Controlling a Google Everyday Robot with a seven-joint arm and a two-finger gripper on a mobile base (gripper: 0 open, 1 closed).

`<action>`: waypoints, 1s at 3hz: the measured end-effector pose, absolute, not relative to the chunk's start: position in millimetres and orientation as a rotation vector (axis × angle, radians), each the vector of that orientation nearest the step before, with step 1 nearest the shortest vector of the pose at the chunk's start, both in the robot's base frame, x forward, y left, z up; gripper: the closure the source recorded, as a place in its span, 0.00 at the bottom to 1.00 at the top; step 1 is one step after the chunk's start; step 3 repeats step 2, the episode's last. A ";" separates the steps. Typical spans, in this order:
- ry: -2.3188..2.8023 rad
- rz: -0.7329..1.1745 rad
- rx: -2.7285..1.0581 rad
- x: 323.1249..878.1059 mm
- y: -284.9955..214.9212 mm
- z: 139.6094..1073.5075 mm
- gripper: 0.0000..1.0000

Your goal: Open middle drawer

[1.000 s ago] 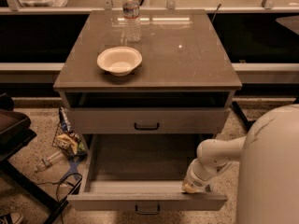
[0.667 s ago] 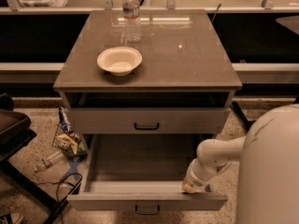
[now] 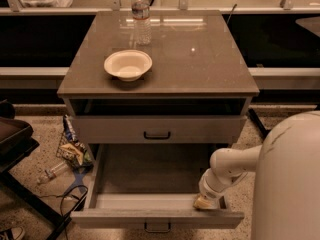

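Little has visibly shifted over the last second. The grey flat-fronted middle drawer (image 3: 150,184) stands pulled out slightly farther, at the bottom centre of the frame, and the pale two-finger gripper (image 3: 205,202) sits at the same spot, on the right end of the drawer's front edge in the lower right of the frame. Whether the gripper is clenched or released I cannot tell. I take this drawer for the middle one because a closed grey drawer (image 3: 112,130) lies directly above it. Any third one would be hidden beneath it. With the drawer's bare floor exposed almost to the back, the opening looks essentially done. By count, two drawer fronts show, each with one small black bar handle: one on the closed front (image 3: 156,134) and one at the bottom edge of the frame (image 3: 157,227). On the brown square cabinet top (image 3: 200,59) stand one cream round bowl (image 3: 128,64) and one clear plastic water bottle (image 3: 141,14). One white jointed arm (image 3: 232,164) reaches in from the one white rounded robot body (image 3: 292,184) at the right. One heap of packets and litter (image 3: 72,151) lies on the floor at the left.
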State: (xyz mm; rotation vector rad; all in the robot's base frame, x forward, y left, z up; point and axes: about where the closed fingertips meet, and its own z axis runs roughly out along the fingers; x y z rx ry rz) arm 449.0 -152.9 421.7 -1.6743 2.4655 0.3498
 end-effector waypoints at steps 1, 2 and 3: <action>2.466 0.350 -1.675 448.9 -152.8 421.6 0.00; 2.466 0.350 -1.675 448.9 -152.8 421.6 0.00; 2.466 0.350 -1.675 448.9 -152.8 421.6 0.00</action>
